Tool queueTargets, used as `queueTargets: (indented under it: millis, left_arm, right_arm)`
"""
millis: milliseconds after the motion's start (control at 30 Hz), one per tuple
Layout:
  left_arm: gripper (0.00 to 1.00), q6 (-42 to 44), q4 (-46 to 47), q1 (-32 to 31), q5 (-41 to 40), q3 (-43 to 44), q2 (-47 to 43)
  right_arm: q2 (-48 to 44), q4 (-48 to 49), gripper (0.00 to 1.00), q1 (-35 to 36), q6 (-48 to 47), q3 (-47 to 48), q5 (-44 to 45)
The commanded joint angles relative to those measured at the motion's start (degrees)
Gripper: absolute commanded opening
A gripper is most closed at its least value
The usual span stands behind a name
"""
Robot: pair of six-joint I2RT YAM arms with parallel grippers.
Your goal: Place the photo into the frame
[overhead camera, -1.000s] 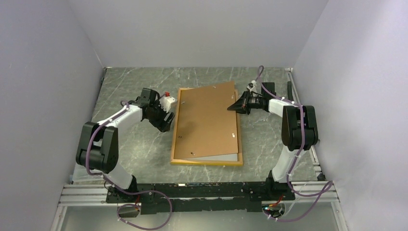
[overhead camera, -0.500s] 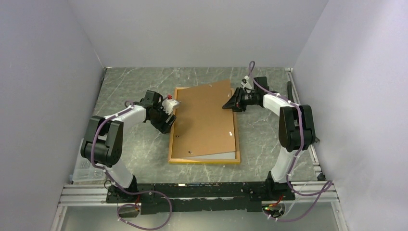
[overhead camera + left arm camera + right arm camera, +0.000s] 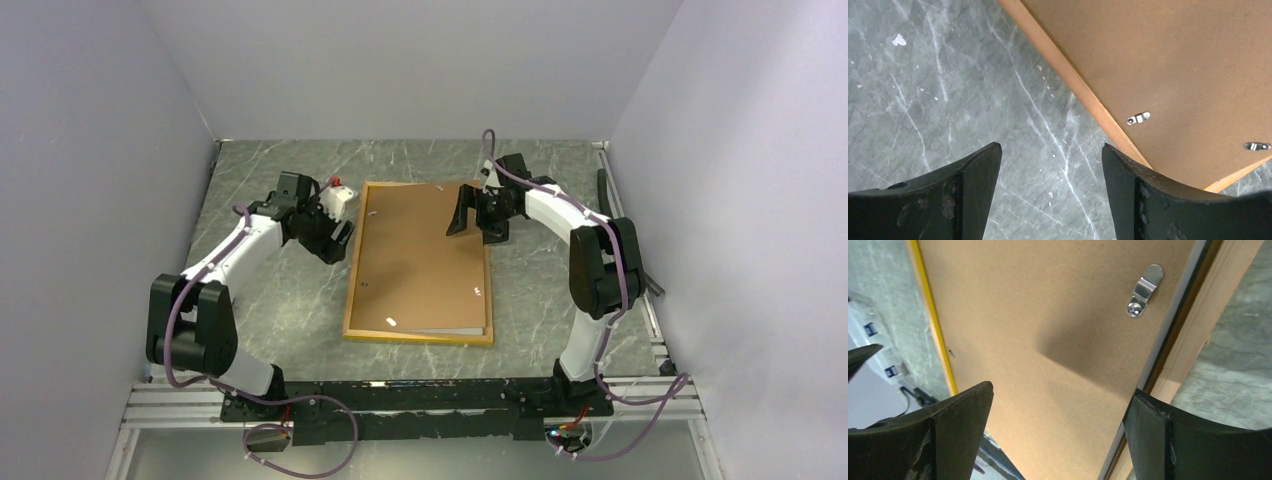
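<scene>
The frame [image 3: 415, 339] lies face down in the middle of the table, its yellow-orange rim around a plain brown backing board [image 3: 420, 260] that is not fully seated inside it. The photo is almost wholly hidden under the board; only a thin pale strip [image 3: 458, 330] shows at the board's near edge and along its side [image 3: 1164, 335]. My left gripper [image 3: 335, 238] hangs open over bare table just left of the frame's rail [image 3: 1073, 80], jaws [image 3: 1048, 150] empty. My right gripper [image 3: 462, 215] stands open above the board's far right part [image 3: 1062, 390], holding nothing.
Small metal turn clips [image 3: 1145, 290] [image 3: 1138, 118] sit on the board near its edges. Grey walls close in the table on the left, back and right. A dark bar [image 3: 601, 190] lies along the right edge. The arms' mounting rail [image 3: 420, 395] runs along the near edge.
My right gripper has opened and let go of the board, which has dropped from a skewed tilt but still lies slightly askew on the frame. The frame slid slightly left. My left arm moved up.
</scene>
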Motion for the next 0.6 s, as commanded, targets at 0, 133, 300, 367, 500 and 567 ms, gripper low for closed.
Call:
queueTargets:
  millis: [0, 133, 300, 367, 500, 567]
  left_arm:
    - [0.79, -0.3, -3.8, 0.9, 1.9, 2.4, -2.2]
    - [0.79, -0.8, -4.9, 1.7, 2.2, 3.4, -2.4]
    - [0.80, -1.0, -5.8, 2.2, 2.9, 4.6, -2.6]
    - [0.80, -1.1, -6.0, 2.4, 2.9, 4.8, -2.6]
    - [0.80, -1.2, -6.3, 2.8, 3.2, 5.4, -2.7]
    - [0.80, -1.2, -6.9, 3.0, 3.0, 6.3, -2.6]
  right_arm:
    - [-2.1, -4.9, 1.00, 1.2, -2.7, 4.2, 6.7]
    - [-2.6, -8.9, 1.00, 2.1, -3.9, 6.6, 12.2]
    - [-4.2, -11.7, 1.00, 2.5, -5.0, 9.1, 17.5]
    - [-5.0, -11.9, 1.00, 2.5, -4.9, 9.5, 19.1]
    - [-9.0, -11.3, 1.00, 3.9, -3.9, 9.4, 25.2]
    - [-12.6, -10.1, 1.00, 6.3, -3.6, 9.5, 32.3]
